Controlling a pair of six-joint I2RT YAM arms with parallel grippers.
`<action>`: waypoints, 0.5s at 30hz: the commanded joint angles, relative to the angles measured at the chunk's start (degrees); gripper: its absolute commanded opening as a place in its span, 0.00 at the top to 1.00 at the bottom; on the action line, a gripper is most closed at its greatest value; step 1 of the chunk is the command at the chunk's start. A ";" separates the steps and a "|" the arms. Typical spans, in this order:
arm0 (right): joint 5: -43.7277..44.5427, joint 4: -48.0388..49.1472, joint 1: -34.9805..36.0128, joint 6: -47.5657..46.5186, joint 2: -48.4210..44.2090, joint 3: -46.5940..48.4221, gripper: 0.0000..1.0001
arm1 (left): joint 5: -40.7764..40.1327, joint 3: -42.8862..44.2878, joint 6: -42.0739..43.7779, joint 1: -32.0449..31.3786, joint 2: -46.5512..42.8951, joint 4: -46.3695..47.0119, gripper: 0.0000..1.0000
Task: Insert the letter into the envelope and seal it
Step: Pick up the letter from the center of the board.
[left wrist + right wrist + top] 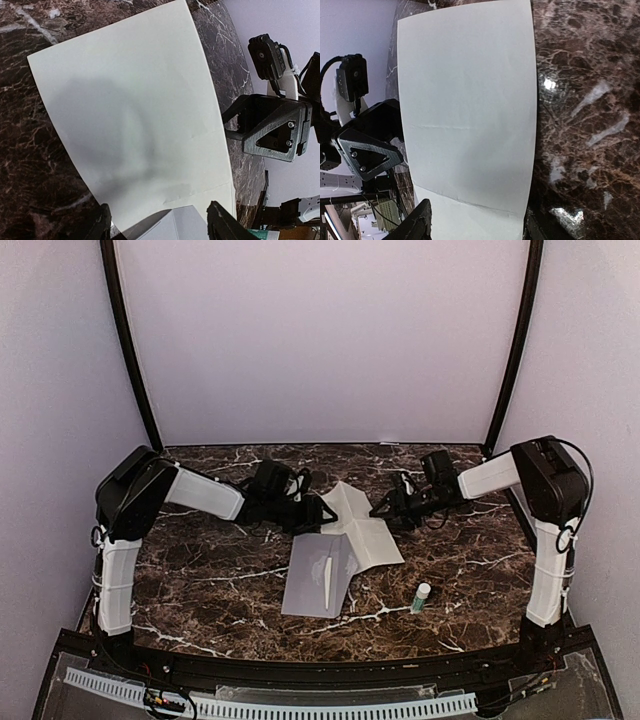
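The letter (pixel 362 525) is a cream sheet with fold creases, lying partly unfolded at the table's middle. Its near-left corner overlaps the grey envelope (pixel 320 575). My left gripper (pixel 325 515) sits low at the letter's left edge, and my right gripper (pixel 385 508) at its right edge, the two facing each other. In the left wrist view the letter (pixel 135 110) fills the frame, and the left gripper (pixel 162 226) is open over the envelope's corner (pixel 175 225). In the right wrist view my right gripper (pixel 476 227) is open, its fingers straddling the letter's (pixel 470 115) near end.
A small glue stick with a green body and white cap (pixel 422 597) stands on the dark marble table (pixel 200 590), right of the envelope. Black frame posts (pixel 130 350) rise at the back corners. The table's front edge carries a white cable rail (pixel 270 705).
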 commanded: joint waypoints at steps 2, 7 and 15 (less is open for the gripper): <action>-3.91 6.35 0.93 3.89 0.46 -0.98 0.51 | 1.50 -0.03 -0.67 0.23 0.82 -0.53 0.35; -6.84 11.09 1.14 7.26 -0.12 -2.46 0.61 | 2.33 -0.03 -0.83 0.17 0.86 0.57 0.36; -9.67 15.17 2.06 9.85 -0.75 -3.80 0.70 | 5.18 -0.76 -2.02 0.23 0.70 4.50 0.36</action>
